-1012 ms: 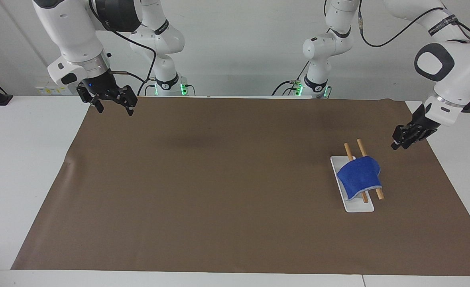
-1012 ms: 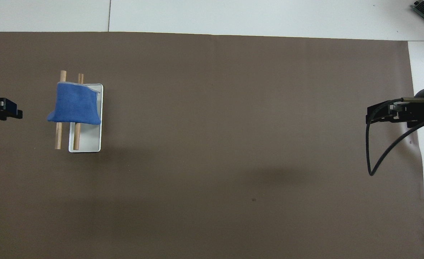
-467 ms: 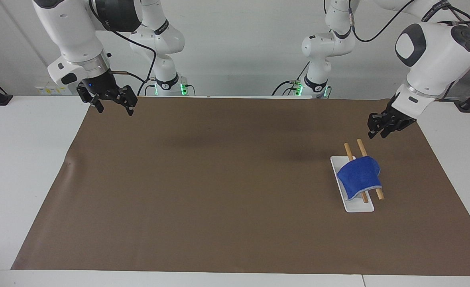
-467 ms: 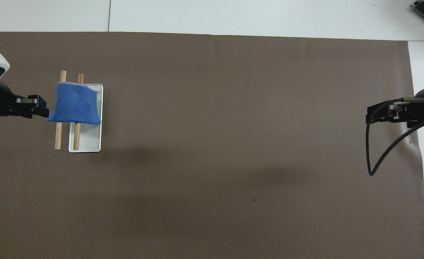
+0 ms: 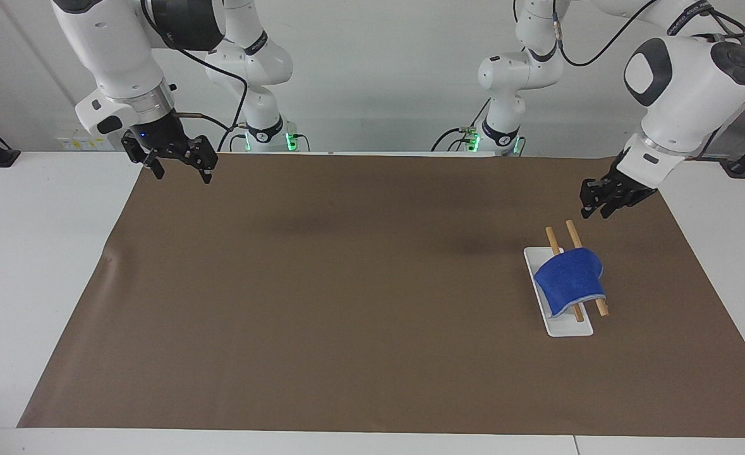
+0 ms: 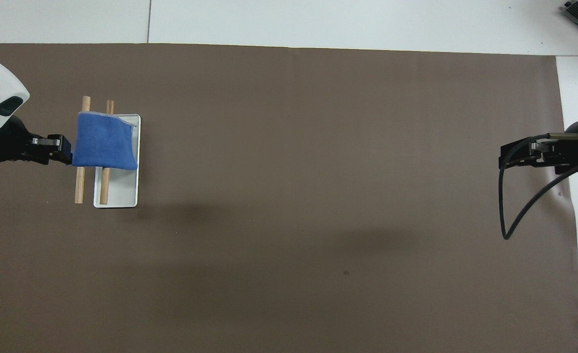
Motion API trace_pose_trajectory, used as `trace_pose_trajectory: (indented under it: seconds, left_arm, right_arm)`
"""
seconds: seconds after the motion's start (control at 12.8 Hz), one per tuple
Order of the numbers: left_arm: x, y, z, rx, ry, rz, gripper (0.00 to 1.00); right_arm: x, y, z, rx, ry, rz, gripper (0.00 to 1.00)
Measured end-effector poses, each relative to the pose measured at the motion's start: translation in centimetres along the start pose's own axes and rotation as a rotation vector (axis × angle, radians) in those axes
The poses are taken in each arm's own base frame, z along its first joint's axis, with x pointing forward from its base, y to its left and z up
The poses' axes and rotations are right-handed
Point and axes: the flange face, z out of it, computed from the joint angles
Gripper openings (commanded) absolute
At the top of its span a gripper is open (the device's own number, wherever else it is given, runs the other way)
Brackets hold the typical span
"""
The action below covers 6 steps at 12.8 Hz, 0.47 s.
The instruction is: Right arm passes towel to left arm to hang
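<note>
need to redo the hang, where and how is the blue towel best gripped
Probably the towel's draped top fold, where it arches over the two wooden rods above the white tray. Come straight down, jaws across the fold: the raised cloth leaves room beneath.

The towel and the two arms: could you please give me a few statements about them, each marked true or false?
1. The towel hangs over two wooden rods. True.
2. The left end effector holds the towel. False: it is up in the air, clear of the towel, holding nothing.
3. The right end effector is open. True.
4. The rods stand on a black tray. False: the tray is white.
5. The towel is at the right arm's end of the table. False: it is at the left arm's end.
</note>
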Motion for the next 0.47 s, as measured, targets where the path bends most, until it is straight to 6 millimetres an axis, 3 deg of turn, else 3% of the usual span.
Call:
trace_pose_trajectory:
  seconds: [0.08, 0.16, 0.47]
  left_arm:
    - [-0.03, 0.13, 0.19, 0.003, -0.004, 0.004, 0.9]
    - [-0.04, 0.03, 0.26, 0.004, -0.005, 0.003, 1.0]
    - [-0.04, -0.16, 0.24, 0.005, -0.005, 0.002, 1.0]
  right_arm:
    - [0.0, 0.0, 0.0, 0.0, 0.0, 0.0, 1.0]
    - [0.0, 0.0, 0.0, 0.0, 0.0, 0.0, 1.0]
    - [0.0, 0.0, 0.0, 0.0, 0.0, 0.0, 1.0]
